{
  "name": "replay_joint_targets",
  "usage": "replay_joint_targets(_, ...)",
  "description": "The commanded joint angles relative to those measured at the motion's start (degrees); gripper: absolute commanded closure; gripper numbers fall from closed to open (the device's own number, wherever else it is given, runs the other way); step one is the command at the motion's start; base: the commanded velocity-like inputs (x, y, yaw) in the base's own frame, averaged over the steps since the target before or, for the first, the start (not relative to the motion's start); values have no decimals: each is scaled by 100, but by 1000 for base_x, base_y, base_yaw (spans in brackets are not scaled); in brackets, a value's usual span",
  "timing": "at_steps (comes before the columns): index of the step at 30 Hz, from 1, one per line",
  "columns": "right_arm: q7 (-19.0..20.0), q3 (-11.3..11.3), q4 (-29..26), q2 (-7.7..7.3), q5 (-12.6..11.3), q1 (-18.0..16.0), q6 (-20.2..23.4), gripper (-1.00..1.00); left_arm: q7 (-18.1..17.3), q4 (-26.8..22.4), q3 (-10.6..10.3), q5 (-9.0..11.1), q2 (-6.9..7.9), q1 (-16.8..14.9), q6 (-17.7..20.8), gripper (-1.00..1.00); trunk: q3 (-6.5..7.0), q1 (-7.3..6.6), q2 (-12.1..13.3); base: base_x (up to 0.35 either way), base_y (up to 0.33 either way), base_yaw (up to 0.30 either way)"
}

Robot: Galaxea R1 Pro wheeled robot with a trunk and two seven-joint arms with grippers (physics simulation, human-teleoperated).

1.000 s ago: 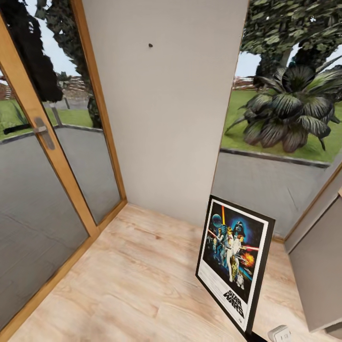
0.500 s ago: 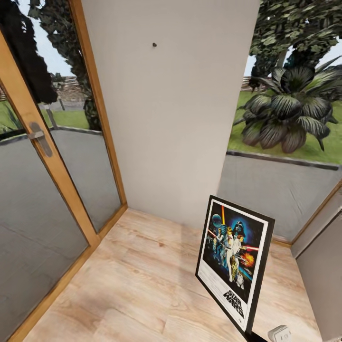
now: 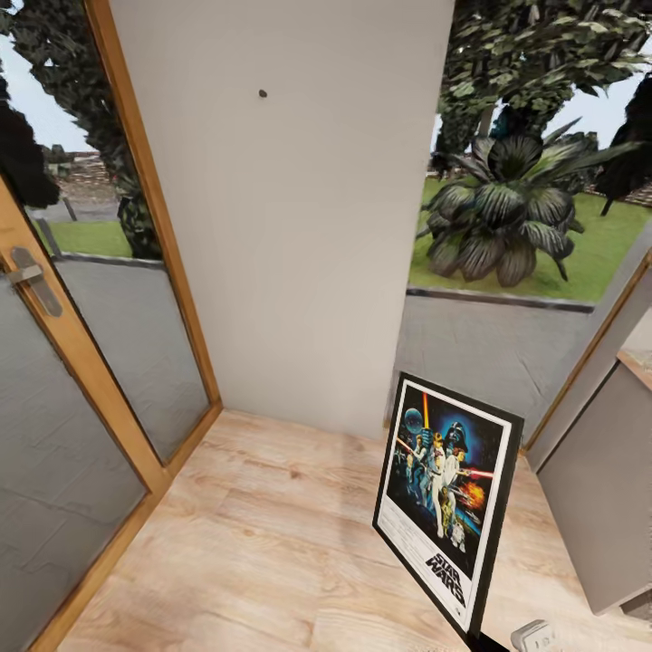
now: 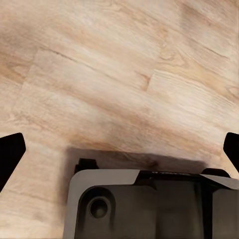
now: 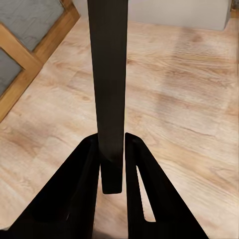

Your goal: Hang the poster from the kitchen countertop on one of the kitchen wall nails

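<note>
A plain grey wall [image 3: 299, 235] is filling the middle of the head view, standing between a wood-framed glass door [image 3: 81, 362] on the left and a window [image 3: 516, 181] on the right that is looking out on lawn and a large dark-leaved plant [image 3: 503, 222]. Light wooden floor [image 3: 263, 534] is running from the wall's foot toward the camera, and a grey cabinet [image 3: 602, 489] is edging in at the far right. The poster [image 3: 446, 512] is hanging upright over the floor at lower right, its printed face turned toward the camera, well below and to the right of the nail [image 3: 263, 93], a dark speck high on the wall. In the right wrist view the right gripper [image 5: 112, 164] is clamping the poster's dark frame edge [image 5: 108, 74] between its two black fingers [image 5: 82, 189], the frame rising straight up from the grip. In the left wrist view the left gripper [image 4: 119, 149] is pointing down at bare floorboards [image 4: 119, 69], its fingertips [image 4: 10, 152] standing wide apart at either side of the picture and holding nothing, above a grey part of the robot [image 4: 149, 204].
</note>
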Motion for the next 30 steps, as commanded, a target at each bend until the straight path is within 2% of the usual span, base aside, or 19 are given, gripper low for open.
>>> replay_joint_targets(1, 28, -7, -4, 1, -6, -1, -7, 100, -30, -12, 13, 0, -2, 1, 45, -100, -2, 4, -10, 0, 287, -243)
replay_joint_targets(11, 29, -8, -8, 2, -6, -1, -7, 100, -30, -12, 13, 1, -2, 1, 45, -100, 56, 4, -10, 0, 294, -199)
replay_joint_targets(30, 25, -3, -9, 1, -6, -1, -7, 100, -30, -13, 13, 1, 4, 1, 45, -100, 63, 4, -10, 0, 297, -12)
